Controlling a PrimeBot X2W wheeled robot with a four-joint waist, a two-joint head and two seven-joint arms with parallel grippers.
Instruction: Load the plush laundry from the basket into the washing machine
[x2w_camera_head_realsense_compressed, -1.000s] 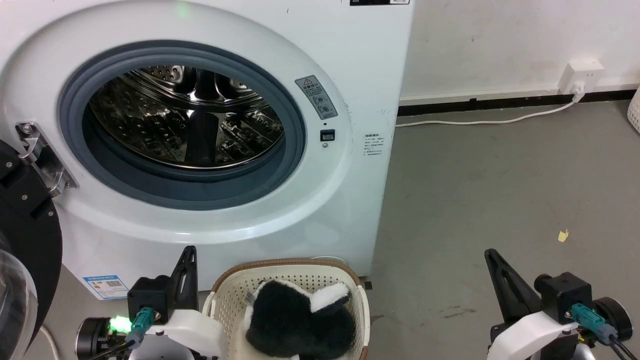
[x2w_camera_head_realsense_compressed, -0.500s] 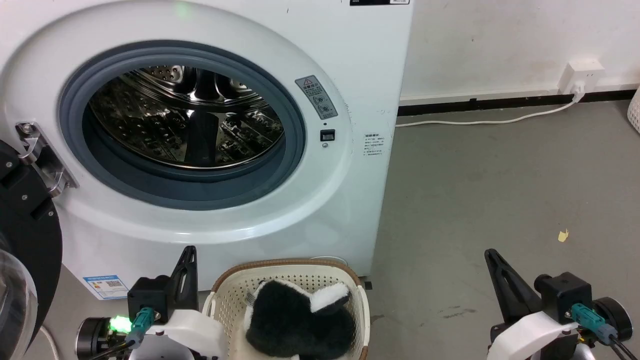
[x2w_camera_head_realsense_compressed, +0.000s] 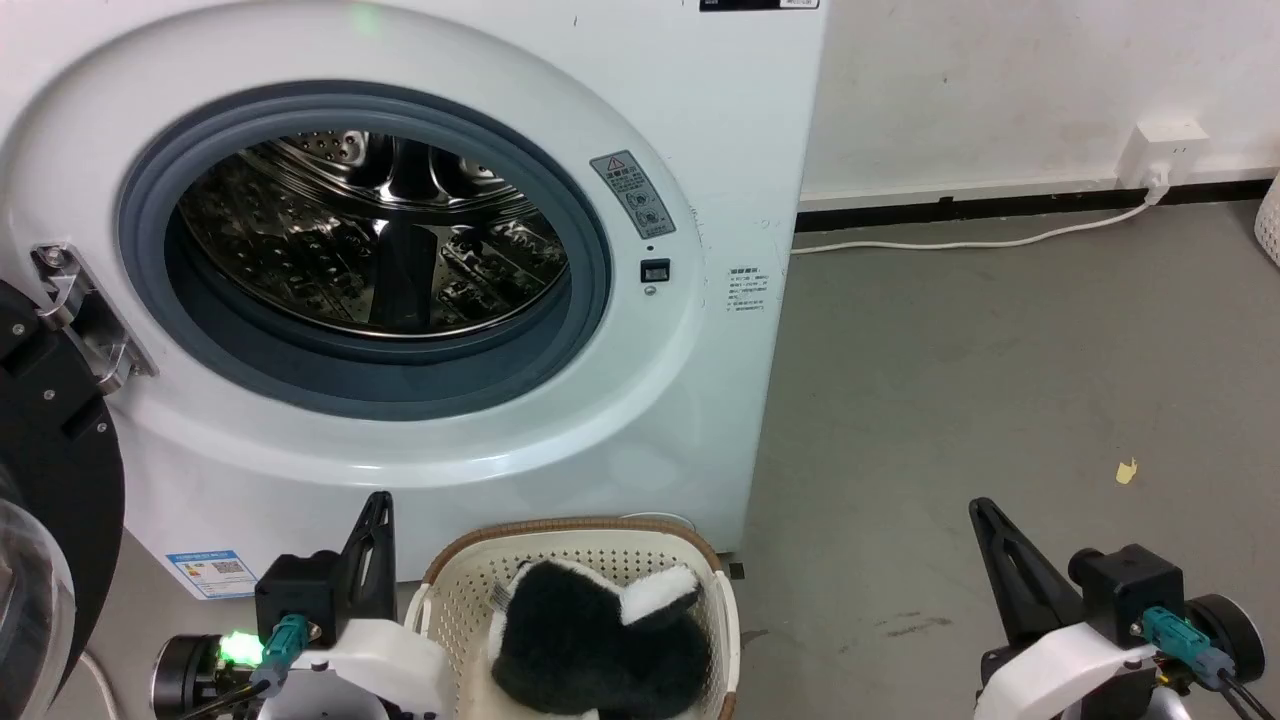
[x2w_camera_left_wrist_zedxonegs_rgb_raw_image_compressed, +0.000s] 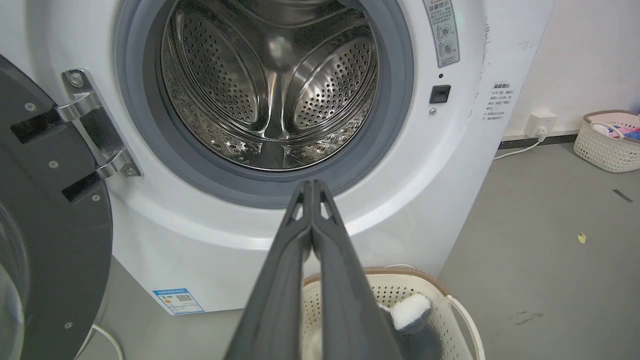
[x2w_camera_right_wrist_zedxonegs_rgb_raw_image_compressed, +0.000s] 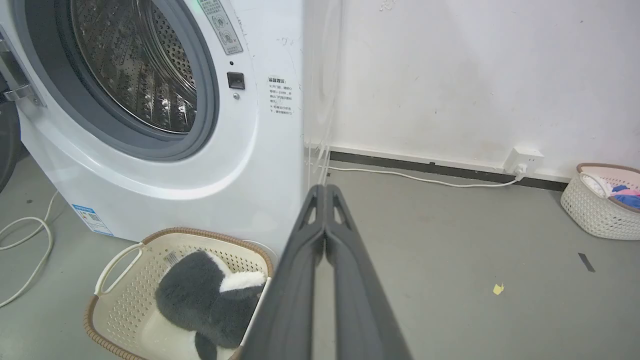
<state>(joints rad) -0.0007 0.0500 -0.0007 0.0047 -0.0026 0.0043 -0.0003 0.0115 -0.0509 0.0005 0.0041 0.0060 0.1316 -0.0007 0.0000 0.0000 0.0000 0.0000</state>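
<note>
Nothing moved since earlier frame. Left gripper (x2w_camera_head_realsense_compressed: 378, 505) lower left, right gripper (x2w_camera_head_realsense_compressed: 982, 510) lower right, both pointed forward, jaws pressed together, empty. Plush laundry (x2w_camera_head_realsense_compressed: 590, 640) lay in basket (x2w_camera_head_realsense_compressed: 560, 528).

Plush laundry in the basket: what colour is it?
The plush laundry is black with white patches, clearest in the right wrist view.

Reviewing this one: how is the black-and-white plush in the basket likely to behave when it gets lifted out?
The plush laundry lies slumped and rounded inside the basket, so it will probably sag and drape rather than hold its shape. Its fluffy bulk suggests it is light for its size. A shallow pinch may catch only the long fur and slip, so a deeper grasp seems safer.
</note>
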